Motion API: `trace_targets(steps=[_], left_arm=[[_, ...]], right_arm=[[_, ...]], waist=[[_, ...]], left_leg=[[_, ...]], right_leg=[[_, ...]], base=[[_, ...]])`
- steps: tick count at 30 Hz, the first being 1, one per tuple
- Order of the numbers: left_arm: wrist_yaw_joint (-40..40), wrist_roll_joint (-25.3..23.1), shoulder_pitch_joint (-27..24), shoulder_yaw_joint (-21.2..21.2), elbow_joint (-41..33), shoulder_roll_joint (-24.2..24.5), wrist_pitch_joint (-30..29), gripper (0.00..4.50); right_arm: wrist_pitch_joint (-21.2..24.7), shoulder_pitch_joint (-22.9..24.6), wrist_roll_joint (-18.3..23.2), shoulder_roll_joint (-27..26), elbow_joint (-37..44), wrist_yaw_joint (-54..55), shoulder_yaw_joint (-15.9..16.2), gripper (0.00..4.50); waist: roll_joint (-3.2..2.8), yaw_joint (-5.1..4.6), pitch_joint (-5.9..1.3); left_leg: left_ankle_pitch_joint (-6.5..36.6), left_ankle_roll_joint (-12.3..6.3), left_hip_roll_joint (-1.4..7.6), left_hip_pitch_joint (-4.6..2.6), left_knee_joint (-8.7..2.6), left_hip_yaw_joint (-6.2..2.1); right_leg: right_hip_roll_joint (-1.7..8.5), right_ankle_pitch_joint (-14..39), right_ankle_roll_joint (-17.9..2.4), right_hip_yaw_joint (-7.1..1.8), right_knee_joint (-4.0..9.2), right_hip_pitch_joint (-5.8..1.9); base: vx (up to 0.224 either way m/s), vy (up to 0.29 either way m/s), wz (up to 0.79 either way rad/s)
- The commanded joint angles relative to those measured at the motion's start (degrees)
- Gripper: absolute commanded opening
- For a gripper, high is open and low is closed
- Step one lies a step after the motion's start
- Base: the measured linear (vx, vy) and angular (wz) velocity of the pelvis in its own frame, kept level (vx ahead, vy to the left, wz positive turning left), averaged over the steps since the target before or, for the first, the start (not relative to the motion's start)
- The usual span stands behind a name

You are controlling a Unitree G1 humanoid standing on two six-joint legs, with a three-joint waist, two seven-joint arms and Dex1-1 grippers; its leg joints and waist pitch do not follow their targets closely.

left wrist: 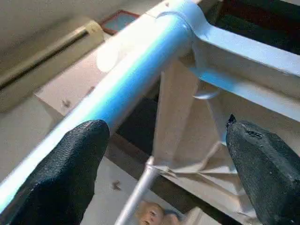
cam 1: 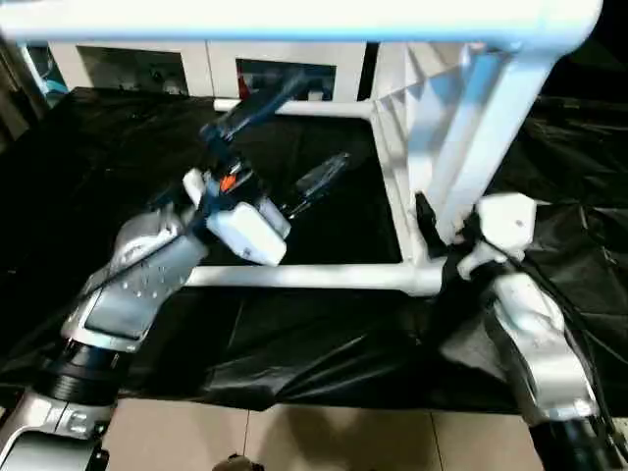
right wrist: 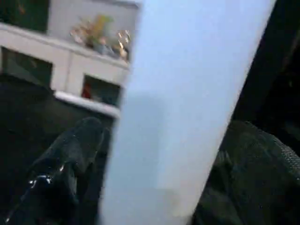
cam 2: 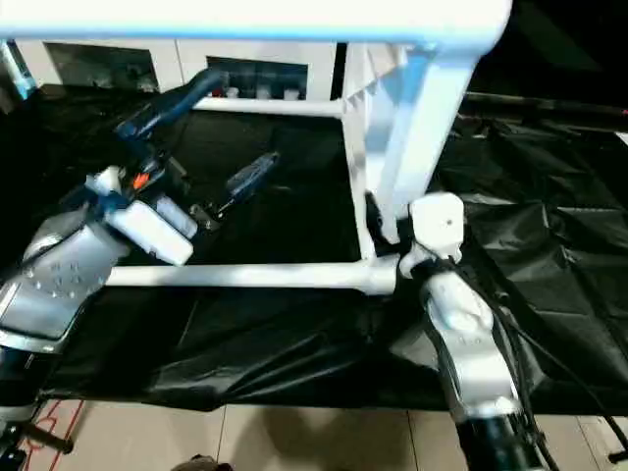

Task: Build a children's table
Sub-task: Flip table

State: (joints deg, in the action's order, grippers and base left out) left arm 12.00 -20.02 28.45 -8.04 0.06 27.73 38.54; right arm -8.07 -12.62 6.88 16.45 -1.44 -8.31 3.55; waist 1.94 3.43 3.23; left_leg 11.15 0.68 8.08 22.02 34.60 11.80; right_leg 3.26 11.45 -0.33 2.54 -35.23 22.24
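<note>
The tabletop's edge is between the right hand's (right wrist: pixel 150 154) fingertips.

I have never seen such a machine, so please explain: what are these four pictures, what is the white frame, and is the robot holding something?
A humanoid robot is building a white plastic children's table, which lies tipped on its side on a black sheet. Two pictures come from the robot's head, looking down over its silver arms. The other two come from cameras on its wrists, looking along the black fingers. The left tool is raised and open in front of the table, holding nothing; its wrist camera looks at a leg. The right tool stands open around the tabletop's edge, one finger on each side, not clamping it.
</note>
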Motion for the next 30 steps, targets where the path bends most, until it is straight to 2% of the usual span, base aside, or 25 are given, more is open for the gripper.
trace_targets(steps=[1, 5, 10, 14, 18, 20, 24, 26, 27, 30], left_arm=[[-2.9, -2.7, 1.1, 1.4, 1.0, 0.1, 1.2, 4.5], [-8.2, -7.1, 2.1, 4.1, 1.3, -0.9, 2.4, 4.5], [-10.2, -9.0, 2.7, 4.8, 0.9, -0.6, 4.3, 4.5], [-13.2, -12.1, 3.6, 5.5, 0.8, -0.3, 5.2, 4.5], [-15.3, -14.5, 5.0, 6.6, 1.4, 0.0, 4.8, 4.5], [-15.3, -15.5, 6.1, 5.9, 3.5, 0.8, 5.0, 4.5], [-15.5, -16.9, 6.6, 5.4, 5.5, 1.6, 4.4, 4.5], [-17.0, -19.2, 7.7, 5.7, 7.8, 2.6, 3.2, 4.5], [-17.6, -20.1, 8.4, 5.8, 8.9, 3.2, 2.8, 4.5], [-19.1, -22.0, 10.4, 5.9, 12.7, 5.0, 2.1, 4.5]], right_arm=[[-3.8, 1.0, -0.1, 0.2, 1.4, -2.3, 1.2, 4.48], [-9.4, 1.9, -2.0, -0.1, 1.6, -4.2, 2.7, 4.48], [-12.1, 1.9, -2.8, -0.2, 2.2, -4.7, 2.3, 4.48], [-13.9, 1.4, -3.2, -0.2, 3.8, -4.4, 1.4, 4.48], [-13.0, 0.7, -2.2, 0.0, 5.8, -5.9, 1.7, 4.48], [-11.9, 0.6, -2.6, 0.7, 6.9, -8.6, 3.9, 4.48], [-10.3, 0.7, -1.8, 0.8, 7.8, -10.5, 5.5, 4.48], [-9.1, 0.8, -1.0, 0.9, 9.2, -12.0, 6.8, 4.48], [-9.0, 0.7, -1.1, 0.9, 9.5, -12.3, 7.1, 4.48], [-8.5, 0.7, -2.1, 0.7, 9.0, -12.0, 6.7, 4.48]], waist=[[-0.93, 0.0, -3.49], [-0.96, -0.12, -3.58], [-0.97, -0.06, -3.71], [-1.17, -0.01, -3.59], [-1.22, 0.02, -3.56], [-1.33, -0.04, -3.55], [-1.35, -0.18, -3.65], [-1.42, -0.22, -3.69], [-1.65, -0.1, -3.71], [-1.69, 0.02, -3.69]], left_leg=[[14.3, 1.41, 5.71, -1.61, -4.7, -3.17], [13.6, 0.95, 5.75, -1.54, -4.63, -3.35], [11.5, -0.82, 5.7, -1.49, -4.33, -3.21], [13.1, -0.78, 5.76, -1.57, -4.47, -3.27], [14.1, -0.26, 5.77, -1.71, -4.55, -3.4], [14.8, -0.17, 5.62, -1.64, -4.5, -3.43], [14.3, -0.49, 5.62, -1.53, -4.45, -3.49], [13.8, -0.8, 5.63, -1.5, -4.41, -3.5], [14.1, -0.61, 5.66, -1.66, -4.42, -3.59], [14.8, 0.11, 5.63, -1.8, -4.48, -3.61]], right_leg=[[5.58, 4.5, -10.2, -3.2, 3.51, -1.88], [5.67, 3.7, -10.4, -3.16, 3.41, -2.0], [5.61, 0.0, -11.7, -3.13, 3.09, -2.01], [5.56, 1.7, -11.5, -3.1, 3.29, -1.95], [5.52, 2.8, -11.0, -3.1, 3.33, -1.86], [5.5, 3.5, -10.9, -3.11, 3.32, -1.87], [5.55, 2.5, -10.9, -3.14, 3.29, -1.87], [5.42, 1.6, -11.0, -3.09, 3.15, -1.88], [5.51, 2.1, -11.0, -3.07, 3.13, -1.76], [5.41, 2.5, -11.0, -3.07, 3.17, -1.61]], base=[[0.0, 0.0, 0.0], [0.0, 0.0, 0.0], [0.0, 0.0, 0.0], [0.0, 0.0, 0.0], [0.0, 0.0, 0.0], [0.0, 0.0, 0.0], [0.0, 0.0, 0.0], [0.0, 0.0, 0.0], [0.0, 0.0, 0.0], [0.0, 0.0, 0.0]])
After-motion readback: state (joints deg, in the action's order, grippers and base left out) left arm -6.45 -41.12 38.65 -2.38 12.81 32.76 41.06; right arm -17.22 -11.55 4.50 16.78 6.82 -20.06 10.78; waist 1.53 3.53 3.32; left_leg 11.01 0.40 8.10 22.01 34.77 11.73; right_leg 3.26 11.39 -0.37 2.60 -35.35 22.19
